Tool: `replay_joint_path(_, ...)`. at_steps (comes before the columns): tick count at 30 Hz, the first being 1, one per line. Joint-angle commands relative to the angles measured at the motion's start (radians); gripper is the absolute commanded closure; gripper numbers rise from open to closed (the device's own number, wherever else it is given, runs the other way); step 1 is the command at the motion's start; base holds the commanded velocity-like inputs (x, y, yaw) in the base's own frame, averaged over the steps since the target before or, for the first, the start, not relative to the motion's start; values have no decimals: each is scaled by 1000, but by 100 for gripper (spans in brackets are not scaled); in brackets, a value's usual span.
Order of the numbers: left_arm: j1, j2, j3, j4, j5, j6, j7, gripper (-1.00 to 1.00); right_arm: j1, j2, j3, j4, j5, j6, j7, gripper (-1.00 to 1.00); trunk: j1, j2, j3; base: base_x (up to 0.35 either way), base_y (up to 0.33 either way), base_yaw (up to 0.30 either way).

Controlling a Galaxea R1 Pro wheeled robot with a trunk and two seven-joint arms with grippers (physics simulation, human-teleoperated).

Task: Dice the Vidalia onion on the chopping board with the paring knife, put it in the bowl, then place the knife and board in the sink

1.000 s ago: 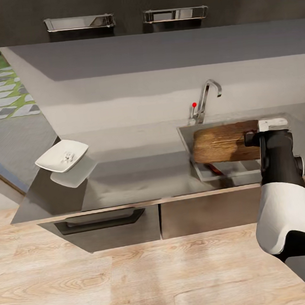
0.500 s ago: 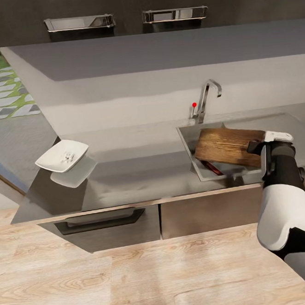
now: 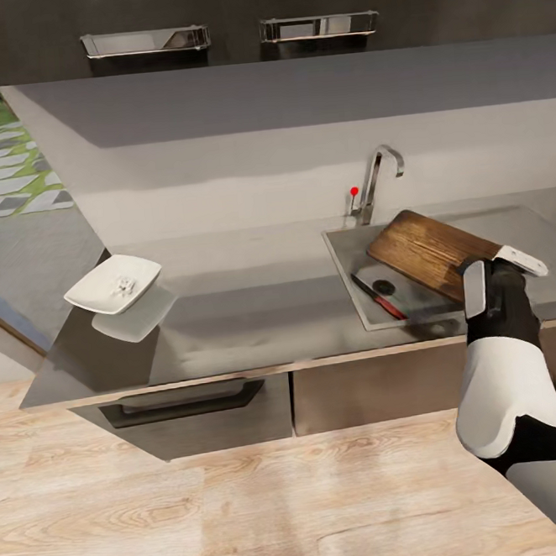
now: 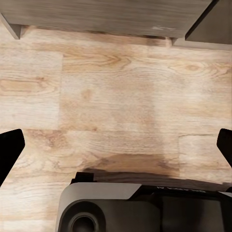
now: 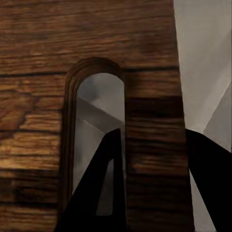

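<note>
right fingers (image 5: 154, 183) clamping chopping board (image 3: 427, 252) over sink (image 3: 344, 259)

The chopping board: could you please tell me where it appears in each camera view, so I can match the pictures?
Head view: the chopping board lies tilted over the sink, right of centre, its near end at the right pincer.
Left wrist view: wood floor and the robot's base; no board here.
Right wrist view: the board's grain and slot hole are seen close up, one finger through the slot.
Shared landmark: the right pincer on the board's slotted end.
</note>
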Motion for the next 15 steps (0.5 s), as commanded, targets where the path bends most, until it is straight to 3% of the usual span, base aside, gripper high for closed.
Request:
replay_joint_path(1,0,-1,5,0,8,-1,-10,-100,-1,10,5,-2,-1,-1,-16,100,1,-2,-1,0,0,0)
replay_joint_path(5,0,-1,5,1,8,-1,-10,-100,-1,68,12,-3,-28,-46,-120,100,1,-2,-1,0,0,0)
replay_joint_path(10,0,-2,5,2,8,-1,-10,-100,0,131,15,-4,-139,-122,-315,100,1,-2,-1,0,0,0)
replay_joint_path(15,0,-2,5,2,8,-1,-10,-100,0,156,15,-5,-182,-140,-423,100,1,-2,-1,0,0,0)
